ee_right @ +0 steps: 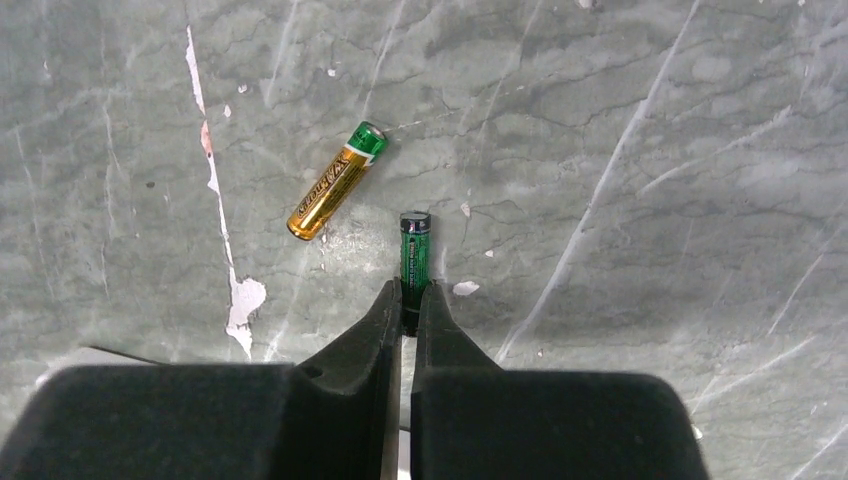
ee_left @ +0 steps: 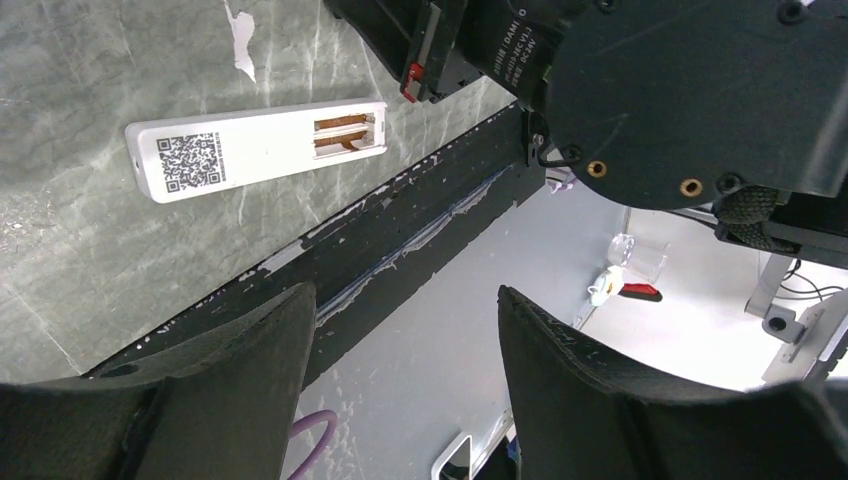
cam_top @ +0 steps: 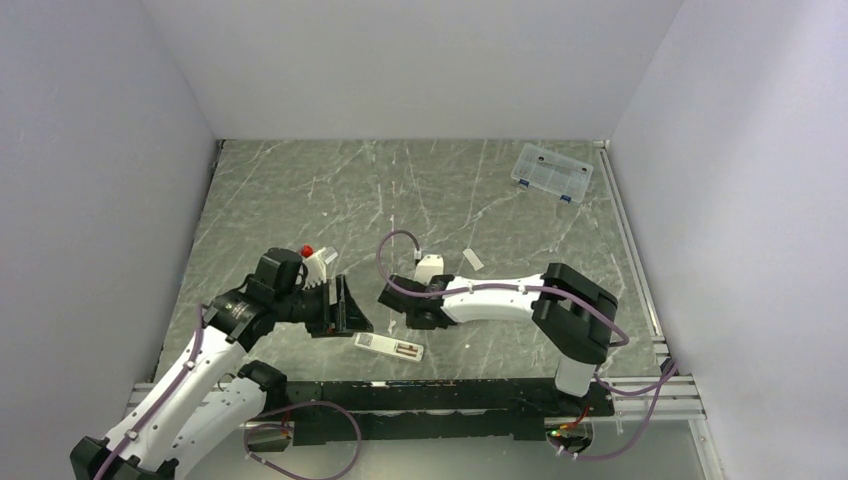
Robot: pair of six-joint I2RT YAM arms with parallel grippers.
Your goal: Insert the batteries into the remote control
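The white remote control lies near the front edge, back face up. In the left wrist view it shows a QR label and an open battery recess. My right gripper is shut on one end of the dark green battery, which points away from the fingertips. I cannot tell whether it is lifted off the table. The gold battery lies loose on the table to its left. My left gripper is open and empty, hovering over the table behind and to the left of the remote.
A small flat white cover piece lies behind the right gripper. A clear compartment box stands at the back right. The black front rail runs just past the remote. White walls enclose the table.
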